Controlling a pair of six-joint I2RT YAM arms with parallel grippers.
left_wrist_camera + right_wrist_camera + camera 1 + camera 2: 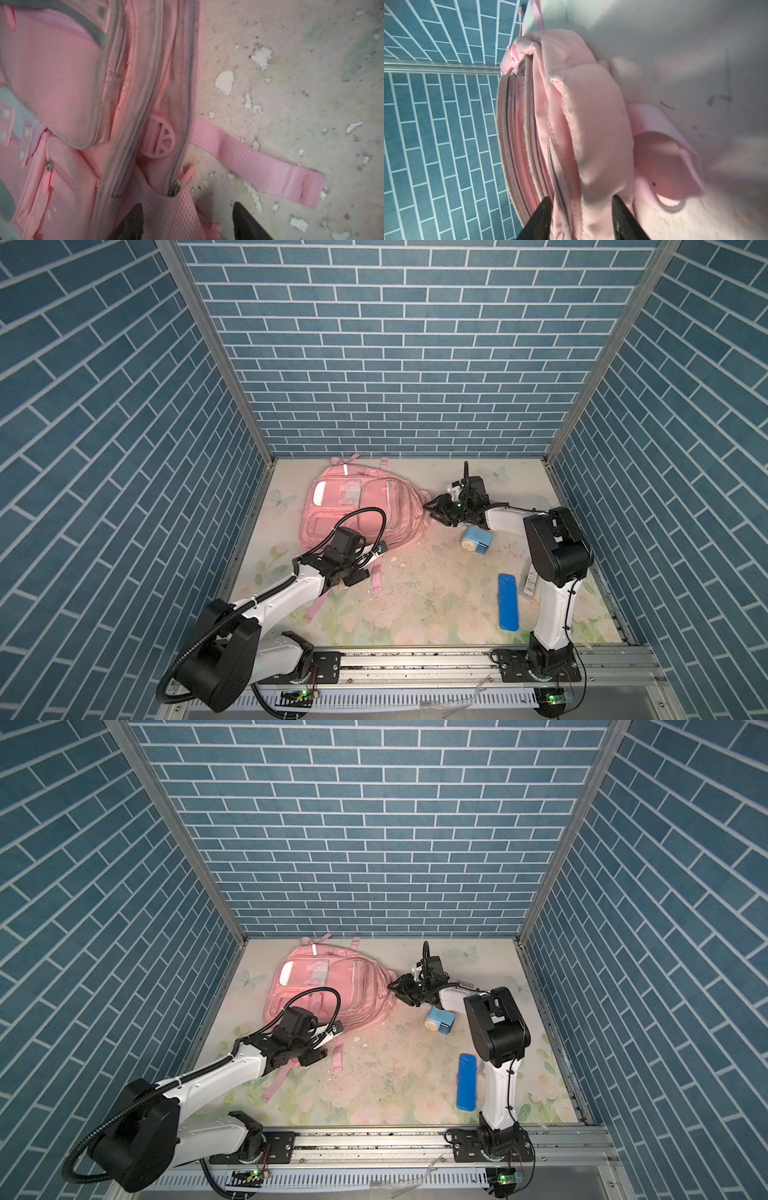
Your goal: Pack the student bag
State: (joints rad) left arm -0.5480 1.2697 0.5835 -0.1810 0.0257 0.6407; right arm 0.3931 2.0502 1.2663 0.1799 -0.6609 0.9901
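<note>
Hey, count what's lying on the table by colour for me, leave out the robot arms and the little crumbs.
Pink: 1, the student bag
Blue: 2, the light blue box and the flat blue case
Clear or grey: 1, the slim packet beside the case
Total: 4

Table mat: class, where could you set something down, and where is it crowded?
Bare: the mat between the loose pink strap and the blue pencil case. Crowded: around the right gripper, between the pink backpack and the blue sharpener.
</note>
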